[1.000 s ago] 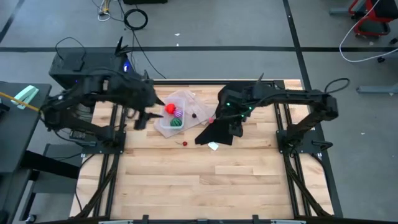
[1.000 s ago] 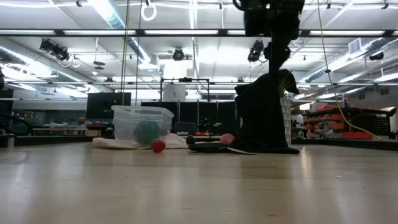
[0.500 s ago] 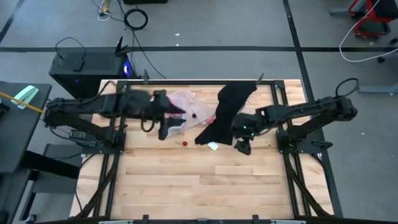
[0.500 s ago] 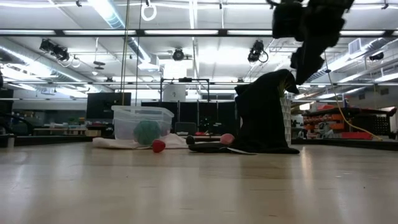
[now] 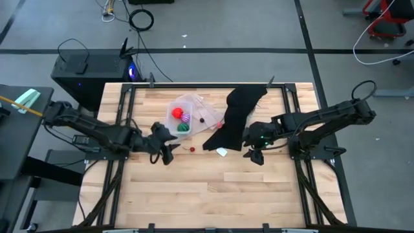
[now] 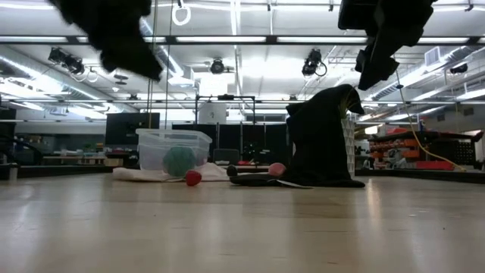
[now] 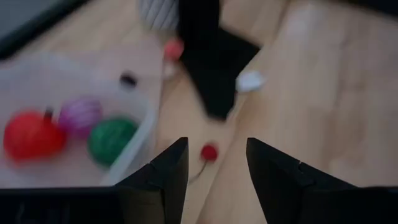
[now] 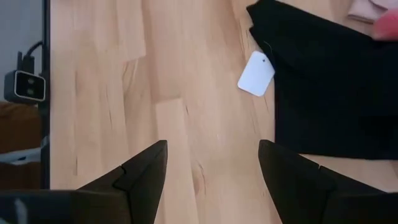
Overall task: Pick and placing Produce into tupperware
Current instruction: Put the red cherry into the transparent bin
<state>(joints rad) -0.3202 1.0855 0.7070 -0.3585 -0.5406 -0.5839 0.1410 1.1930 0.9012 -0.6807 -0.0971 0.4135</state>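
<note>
The clear tupperware (image 5: 169, 131) stands at the table's far middle and holds a red ball-like fruit (image 5: 176, 113), a magenta one (image 5: 186, 118) and a green striped one (image 5: 184, 127). A tiny dark red piece (image 5: 192, 149) lies on the wood just near of it; it also shows in the left wrist view (image 7: 209, 152). Another tiny dark piece (image 5: 202, 119) lies right of the tupperware. My left gripper (image 5: 166, 154) hangs open and empty above the wood, near-left of the tupperware. My right gripper (image 5: 257, 156) hangs open and empty, right of the white scrap (image 8: 256, 73).
A black cloth (image 5: 236, 116) lies heaped right of the tupperware, with a pinkish-red piece (image 5: 220, 125) at its left edge. A crumpled pinkish sheet lies under and behind the tupperware. Bare wood spreads across the table's near half.
My left gripper has swung from the tupperware's left side across it and then drawn back toward the near edge, staying empty. My right gripper has left the black cloth and gone toward the near edge and somewhat right. The fruit and the tupperware have stayed in place.
</note>
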